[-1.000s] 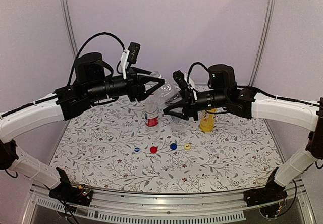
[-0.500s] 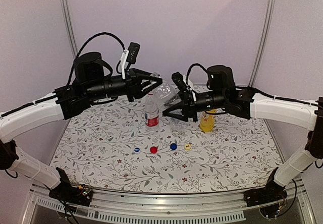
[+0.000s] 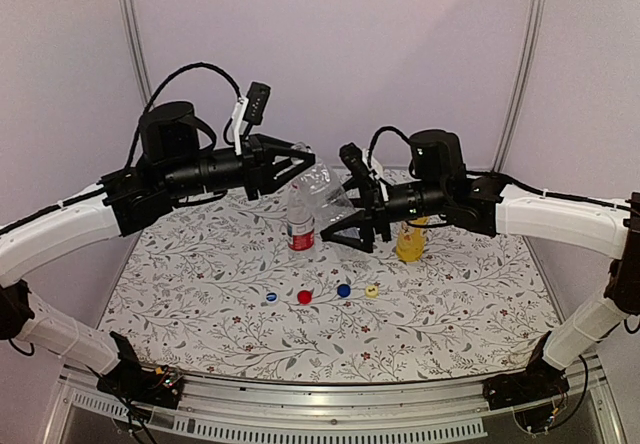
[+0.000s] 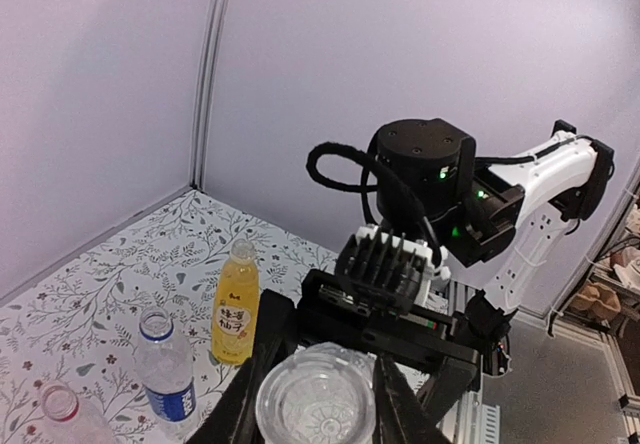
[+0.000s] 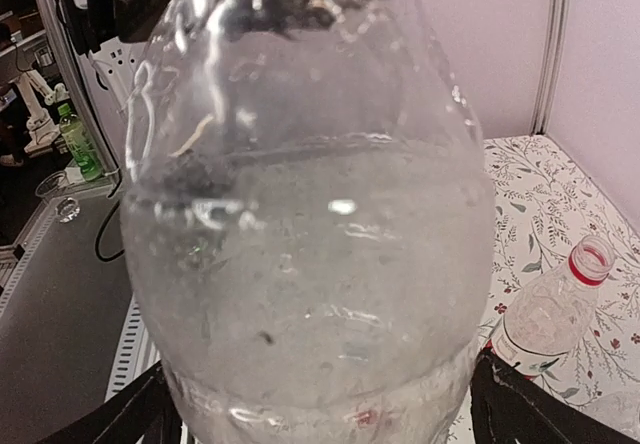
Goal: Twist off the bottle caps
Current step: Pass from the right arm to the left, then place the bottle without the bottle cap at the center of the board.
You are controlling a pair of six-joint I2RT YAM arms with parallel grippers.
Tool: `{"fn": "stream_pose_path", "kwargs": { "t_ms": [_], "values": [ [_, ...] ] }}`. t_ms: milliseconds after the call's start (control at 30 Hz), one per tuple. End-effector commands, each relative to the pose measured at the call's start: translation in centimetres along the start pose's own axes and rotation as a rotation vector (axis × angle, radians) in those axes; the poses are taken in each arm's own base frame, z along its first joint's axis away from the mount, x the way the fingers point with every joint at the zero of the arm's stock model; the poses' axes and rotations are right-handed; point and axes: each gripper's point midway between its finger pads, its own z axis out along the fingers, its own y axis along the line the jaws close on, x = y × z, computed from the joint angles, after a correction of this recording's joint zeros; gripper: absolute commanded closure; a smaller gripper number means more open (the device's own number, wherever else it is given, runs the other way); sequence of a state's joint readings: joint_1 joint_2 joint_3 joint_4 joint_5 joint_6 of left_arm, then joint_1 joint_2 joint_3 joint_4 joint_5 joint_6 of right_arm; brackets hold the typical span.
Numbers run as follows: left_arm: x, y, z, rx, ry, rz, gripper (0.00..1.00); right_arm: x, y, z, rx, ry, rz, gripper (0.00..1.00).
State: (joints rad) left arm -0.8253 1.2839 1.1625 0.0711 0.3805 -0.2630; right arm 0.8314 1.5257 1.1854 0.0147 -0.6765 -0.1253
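Floral tablecloth [image 3: 450,314], lilac walls [image 3: 350,54], metal posts [image 3: 128,24]

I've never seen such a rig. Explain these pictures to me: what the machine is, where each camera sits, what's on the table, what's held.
These are two robot arms bolted at the table's near edge, each ending in a two-finger gripper. The wide picture comes from a fixed camera above and behind them. The other two pictures come from small cameras on the wrists. The left gripper is shut on a plain clear bottle, held in the air. The right gripper stands open close by it. On the flowered table stand a red-labelled bottle, a yellow bottle and a blue-labelled bottle. Four loose caps lie in a row in front of them.
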Motion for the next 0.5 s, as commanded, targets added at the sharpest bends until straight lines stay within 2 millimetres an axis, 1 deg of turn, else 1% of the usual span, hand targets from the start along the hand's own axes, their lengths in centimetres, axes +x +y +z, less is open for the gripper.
{"fn": "stream_pose_path", "kwargs": {
  "t_ms": [0,67,233,333,467],
  "values": [
    [-1.5,1.0,-2.3,-0.098,-0.011,0.038,1.00,-1.2,0.2,-0.7,0.028,-0.022,-0.020,0.01],
    [-1.2,1.8,-3.3,-0.161,0.014,0.049,1.00,-1.3,0.1,-1.1,0.050,-0.024,-0.024,0.01],
    [0.1,5.0,-6.1,-0.379,0.062,0.070,1.00,-1.5,-0.5,-2.0,0.116,-0.028,-0.034,0.01],
    [1.1,7.2,-7.8,-0.515,0.086,0.083,1.00,-1.4,-0.9,-2.1,0.139,-0.024,-0.032,0.01],
    [2.3,10.4,-9.7,-0.702,0.112,0.117,1.00,-1.3,-0.9,-2.1,0.144,-0.023,-0.025,0.01]
  ]
}}
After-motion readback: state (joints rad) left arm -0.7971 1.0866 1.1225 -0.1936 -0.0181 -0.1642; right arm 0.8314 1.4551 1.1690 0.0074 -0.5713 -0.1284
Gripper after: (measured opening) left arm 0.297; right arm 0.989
